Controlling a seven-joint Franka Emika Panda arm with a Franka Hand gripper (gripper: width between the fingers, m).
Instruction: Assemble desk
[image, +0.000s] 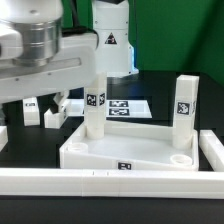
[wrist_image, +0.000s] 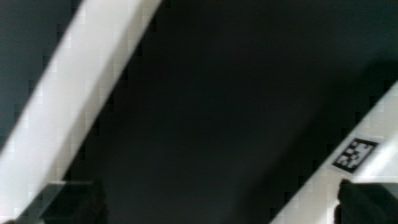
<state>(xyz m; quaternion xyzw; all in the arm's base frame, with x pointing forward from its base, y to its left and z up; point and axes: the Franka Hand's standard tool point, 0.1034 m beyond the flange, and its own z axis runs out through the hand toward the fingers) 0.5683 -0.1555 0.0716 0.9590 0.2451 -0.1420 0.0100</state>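
The desk tray (image: 130, 146) lies low in the middle of the exterior frame, tucked against the border rail (image: 110, 182) along the bottom edge. Two legs stand upright in its rear corners, one at centre (image: 95, 108) and one at right (image: 185, 103). The front right socket (image: 180, 158) is empty. Loose legs (image: 30, 110) lie on the black tabletop (image: 160, 85) at mid left, and the marker board (image: 128, 106) lies behind the tray.

The arm (image: 40, 50) fills the upper left, its hand above the loose legs. The jaws are spread wide and hold nothing; the wrist view shows only dark tabletop between them.

As I judge it, the main risk is a sideways sweep from the loose legs clipping the centre leg. That could tilt it in its socket or push the tray off the rail.
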